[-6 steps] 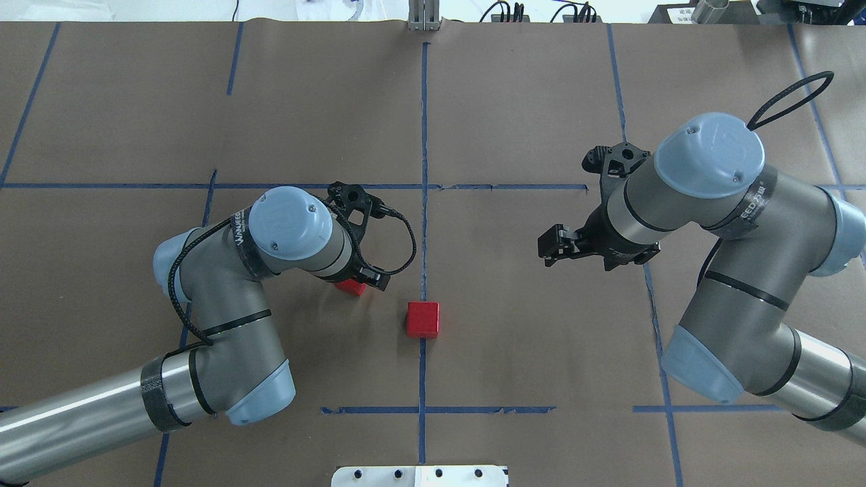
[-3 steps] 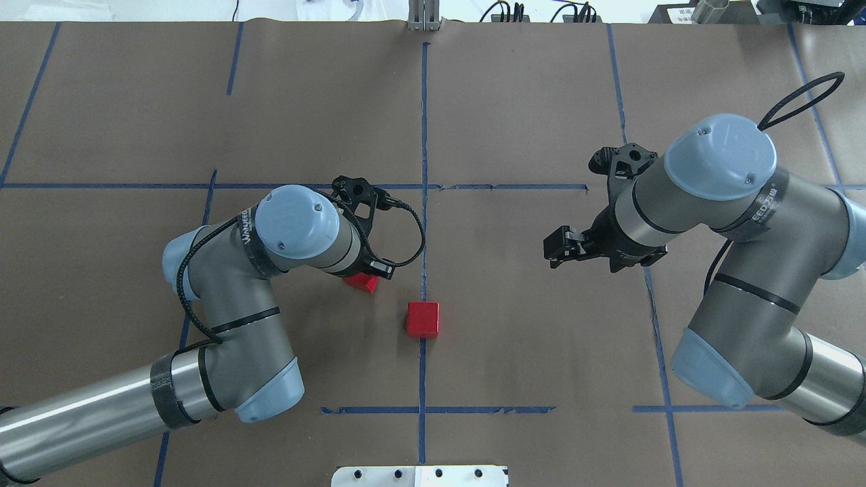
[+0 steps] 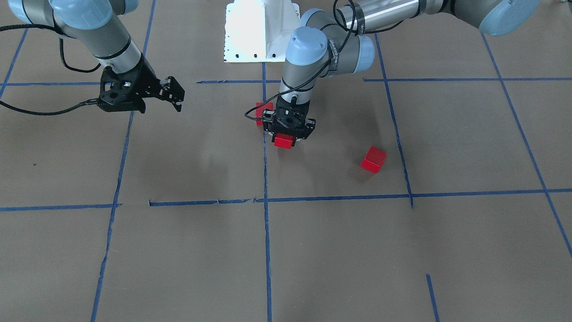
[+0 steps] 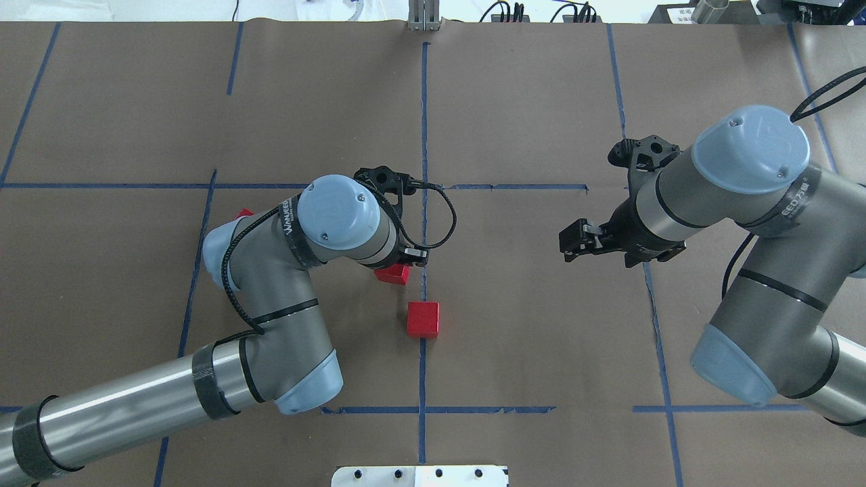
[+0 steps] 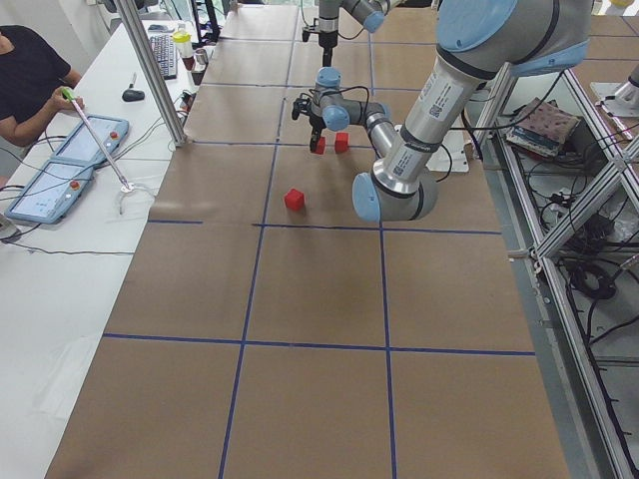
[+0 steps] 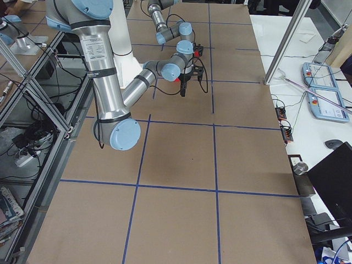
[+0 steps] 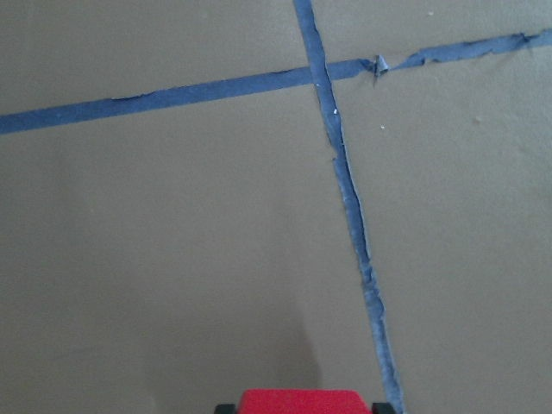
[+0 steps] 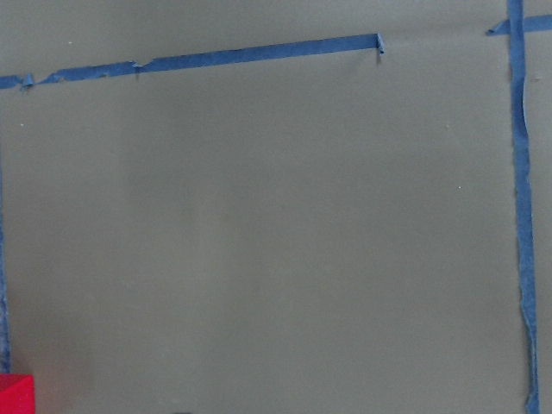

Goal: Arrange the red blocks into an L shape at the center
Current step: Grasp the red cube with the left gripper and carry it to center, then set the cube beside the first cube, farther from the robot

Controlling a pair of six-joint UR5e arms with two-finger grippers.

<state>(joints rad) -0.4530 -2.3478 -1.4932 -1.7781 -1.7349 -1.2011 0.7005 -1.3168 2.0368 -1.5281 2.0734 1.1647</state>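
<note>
My left gripper [image 4: 399,265] is shut on a red block [image 4: 393,274], low over the brown paper just left of the long blue tape line [image 4: 423,122]. In the left wrist view the block [image 7: 301,401] shows between the fingertips. A second red block [image 4: 423,319] sits on the tape line at the center, a little nearer the robot base; in the front view it [image 3: 259,108] is partly hidden behind my left gripper [image 3: 286,135]. A third red block [image 4: 243,214] [image 3: 374,159] lies far left, mostly hidden under my left arm in the overhead view. My right gripper [image 4: 567,243] [image 3: 178,96] is open and empty, to the right.
The white robot base [image 3: 261,31] stands at the near table edge. Blue tape grid lines cross the paper. An operator sits at a side table with tablets [image 5: 60,170] beyond the table's far edge.
My left arm has carried the red block to the right, toward the center tape line and the resting block. My right arm has drawn back a little to the right.
</note>
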